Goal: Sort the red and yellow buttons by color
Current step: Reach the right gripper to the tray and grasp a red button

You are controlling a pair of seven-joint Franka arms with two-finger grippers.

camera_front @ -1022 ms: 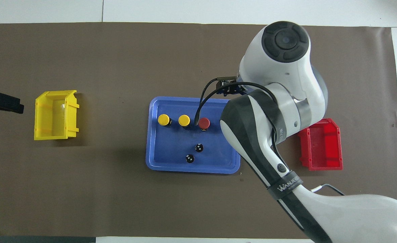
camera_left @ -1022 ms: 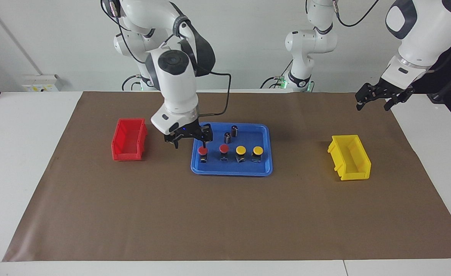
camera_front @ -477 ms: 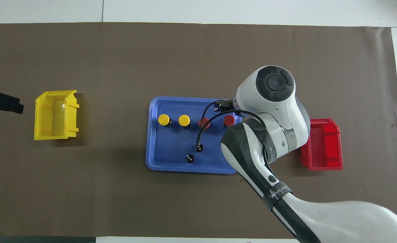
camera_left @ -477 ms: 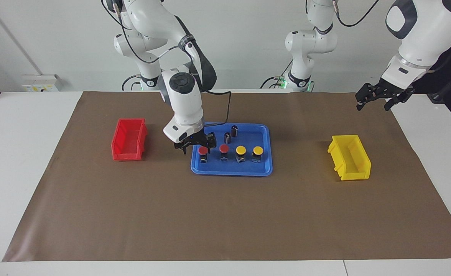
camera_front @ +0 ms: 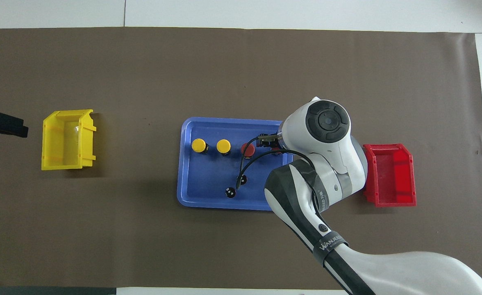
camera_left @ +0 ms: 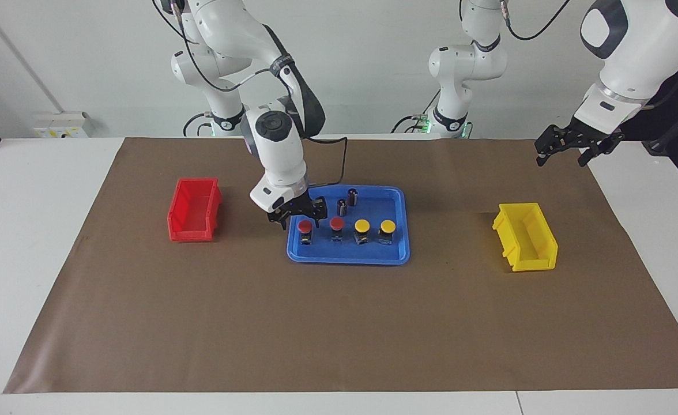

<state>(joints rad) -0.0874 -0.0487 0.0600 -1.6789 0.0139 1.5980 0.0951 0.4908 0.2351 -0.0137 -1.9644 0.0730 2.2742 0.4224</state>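
Note:
Four buttons stand in a row in the blue tray (camera_left: 399, 253): two red (camera_left: 304, 226) (camera_left: 336, 223) and two yellow (camera_left: 362, 225) (camera_left: 387, 226). My right gripper (camera_left: 300, 219) is open and low over the red button at the right arm's end of the row, its fingers apart on either side of the cap. In the overhead view the right gripper (camera_front: 270, 145) hides that button; the other red button (camera_front: 247, 148) and the yellow ones (camera_front: 223, 145) (camera_front: 198, 144) show. My left gripper (camera_left: 562, 154) waits open in the air over the mat's edge, empty.
Two dark cylinders (camera_left: 342, 206) (camera_left: 353, 196) stand in the tray, nearer to the robots than the row. A red bin (camera_left: 194, 208) sits at the right arm's end of the table, a yellow bin (camera_left: 524, 236) at the left arm's end.
My right gripper has come down over the tray and is still moving down toward the end red button. The left arm and the buttons have not moved.

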